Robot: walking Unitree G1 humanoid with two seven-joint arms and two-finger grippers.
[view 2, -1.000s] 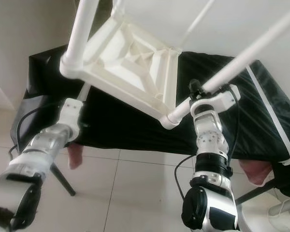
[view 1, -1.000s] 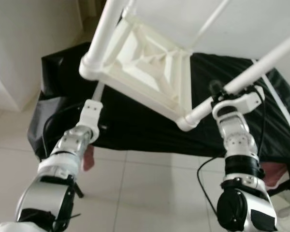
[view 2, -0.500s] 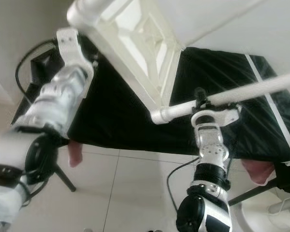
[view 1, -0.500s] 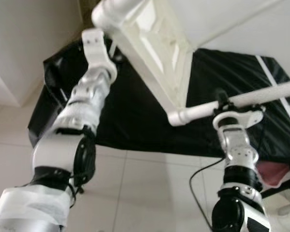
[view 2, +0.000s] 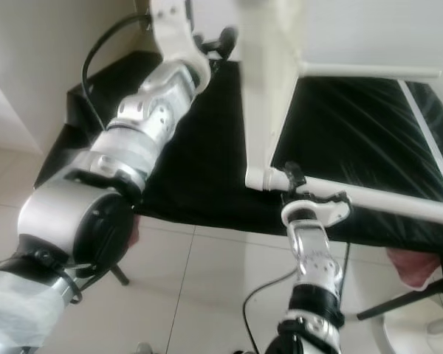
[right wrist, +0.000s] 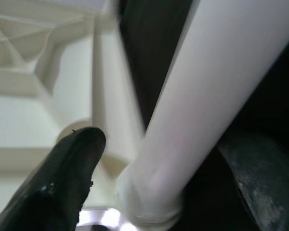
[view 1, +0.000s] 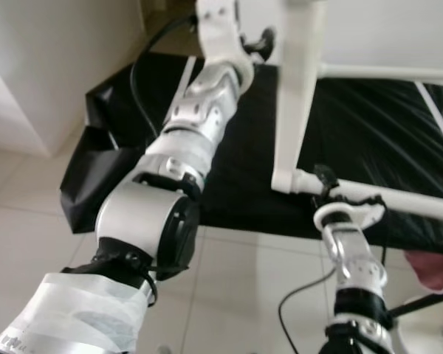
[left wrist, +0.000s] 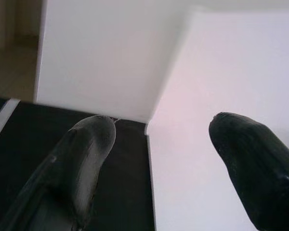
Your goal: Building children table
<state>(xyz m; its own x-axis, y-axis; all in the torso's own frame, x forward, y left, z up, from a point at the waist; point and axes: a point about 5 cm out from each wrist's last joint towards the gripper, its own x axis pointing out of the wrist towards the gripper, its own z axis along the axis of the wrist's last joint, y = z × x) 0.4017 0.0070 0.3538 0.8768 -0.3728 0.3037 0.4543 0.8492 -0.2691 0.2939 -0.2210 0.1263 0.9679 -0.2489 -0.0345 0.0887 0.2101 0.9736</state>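
In the left eye view, the white children's table [view 1: 299, 81] stands on edge in the upper middle of the frame, over the black-covered bed [view 1: 384, 125]. I count two legs here, both already fitted: one [view 1: 387, 203] runs from the lower corner out to the right edge, the other [view 1: 384, 71] crosses the upper right. I judge the build well along. Whether more legs are seated I cannot tell. My left arm climbs from lower left to the top, its left pincer [view 1: 262, 40] just beside the table's upper edge. My right pincer [view 1: 332, 188] sits right of centre, on the lower leg.

The right eye view gives the same count: one table, two legs, two arms, plus a patch of red cloth [view 2: 410, 262] at lower right.

In the left wrist view, my two fingers [left wrist: 86, 159] are spread wide with nothing between them. The flat white panel lies beyond, at right.

In the right wrist view, one white leg runs diagonally between my fingers [right wrist: 67, 168] into its socket at bottom centre. They stand open around it, so I judge it not clasped. The ribbed underside fills the upper left.
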